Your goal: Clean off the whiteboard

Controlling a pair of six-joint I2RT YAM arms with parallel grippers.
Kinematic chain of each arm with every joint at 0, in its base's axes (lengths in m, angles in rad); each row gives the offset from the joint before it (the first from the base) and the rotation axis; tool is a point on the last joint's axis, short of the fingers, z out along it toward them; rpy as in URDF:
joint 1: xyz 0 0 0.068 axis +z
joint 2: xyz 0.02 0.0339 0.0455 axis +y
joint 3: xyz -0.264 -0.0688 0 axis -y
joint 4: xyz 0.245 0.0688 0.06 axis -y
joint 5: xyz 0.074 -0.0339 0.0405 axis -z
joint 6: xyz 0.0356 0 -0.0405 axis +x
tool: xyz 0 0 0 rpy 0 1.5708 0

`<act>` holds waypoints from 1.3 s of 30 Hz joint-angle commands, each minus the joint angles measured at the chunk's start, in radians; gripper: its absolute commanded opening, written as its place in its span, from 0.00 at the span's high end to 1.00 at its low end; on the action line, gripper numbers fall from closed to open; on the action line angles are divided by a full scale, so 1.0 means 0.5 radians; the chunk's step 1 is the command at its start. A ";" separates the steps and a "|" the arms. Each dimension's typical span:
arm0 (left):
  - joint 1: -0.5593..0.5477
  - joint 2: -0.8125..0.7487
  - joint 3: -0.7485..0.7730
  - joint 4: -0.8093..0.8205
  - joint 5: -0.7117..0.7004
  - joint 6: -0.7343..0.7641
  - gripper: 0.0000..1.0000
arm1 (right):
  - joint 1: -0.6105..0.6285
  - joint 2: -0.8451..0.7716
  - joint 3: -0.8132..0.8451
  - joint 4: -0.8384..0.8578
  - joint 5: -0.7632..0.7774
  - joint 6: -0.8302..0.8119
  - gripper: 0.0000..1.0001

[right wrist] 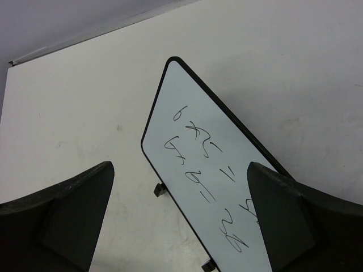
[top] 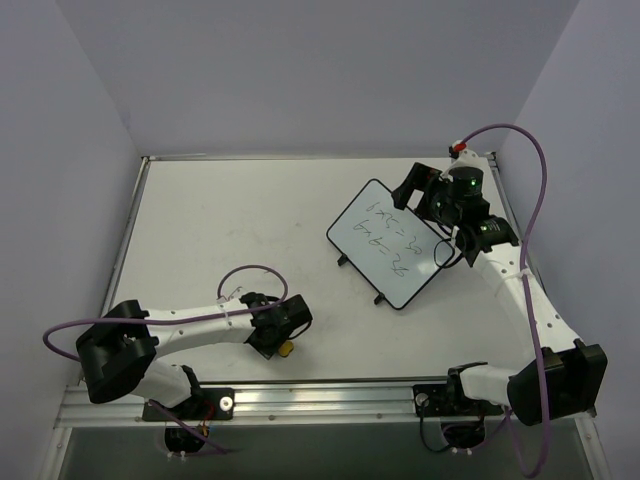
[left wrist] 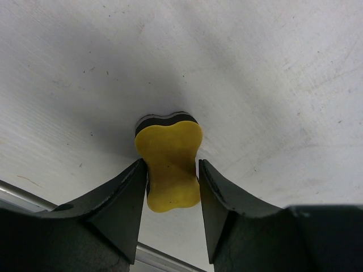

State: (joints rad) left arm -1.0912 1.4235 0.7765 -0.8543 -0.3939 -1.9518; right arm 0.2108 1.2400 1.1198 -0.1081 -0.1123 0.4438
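The whiteboard (top: 390, 243) lies at the table's right centre, turned diagonally, with black scribbles on it; it also shows in the right wrist view (right wrist: 198, 147). My right gripper (top: 418, 188) is open and empty, hovering above the board's far right end; in its own view (right wrist: 180, 170) the jaws stand wide apart over the writing. A yellow bone-shaped sponge (left wrist: 169, 141) with a black underside rests on the table near the front edge (top: 287, 350). My left gripper (top: 283, 335) is low over it, and in its own view (left wrist: 171, 165) both fingers press the sponge's narrow waist.
The board's small black feet (right wrist: 159, 190) stick out along its left edge. A metal rail (top: 300, 400) runs along the table's front edge just in front of the sponge. Purple cables (top: 530, 180) loop off both arms. Grey walls enclose the table on three sides.
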 commanded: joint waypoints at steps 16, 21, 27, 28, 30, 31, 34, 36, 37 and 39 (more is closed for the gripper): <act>0.142 0.061 0.005 0.178 0.061 0.360 0.87 | 0.014 0.005 0.003 0.057 0.022 -0.022 0.00; 0.213 0.083 0.088 0.150 -0.016 0.632 0.98 | 0.008 0.011 0.009 0.035 0.053 -0.038 0.00; 0.314 -0.046 0.245 0.275 -0.200 1.141 0.98 | 0.008 0.023 0.028 0.005 0.093 -0.044 0.00; 0.329 -0.070 0.257 0.349 -0.200 1.240 0.98 | 0.008 0.027 0.046 -0.008 0.102 -0.044 0.00; 0.372 -0.162 0.239 0.658 -0.194 1.533 0.98 | 0.008 0.033 0.070 -0.044 0.114 -0.056 0.00; 0.384 -0.235 0.224 0.787 -0.194 1.635 0.98 | 0.008 0.033 0.083 -0.063 0.129 -0.062 0.00; 0.464 -0.297 0.147 1.364 -0.075 2.025 0.98 | -0.001 0.014 0.116 -0.167 0.218 -0.078 0.00; 0.556 -0.243 0.220 1.634 0.026 2.221 0.98 | -0.047 -0.007 0.101 -0.186 0.301 -0.072 0.00; 0.572 -0.142 0.272 1.674 0.109 2.292 0.98 | -0.078 -0.038 0.092 -0.192 0.292 -0.072 0.00; 0.599 -0.013 0.464 1.865 0.201 2.473 0.98 | -0.178 -0.059 0.080 -0.207 0.246 -0.072 0.00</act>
State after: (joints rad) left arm -0.8158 1.3434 0.8948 -0.1974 -0.3813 -0.9531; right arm 0.1806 1.2472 1.1316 -0.1837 -0.0254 0.4202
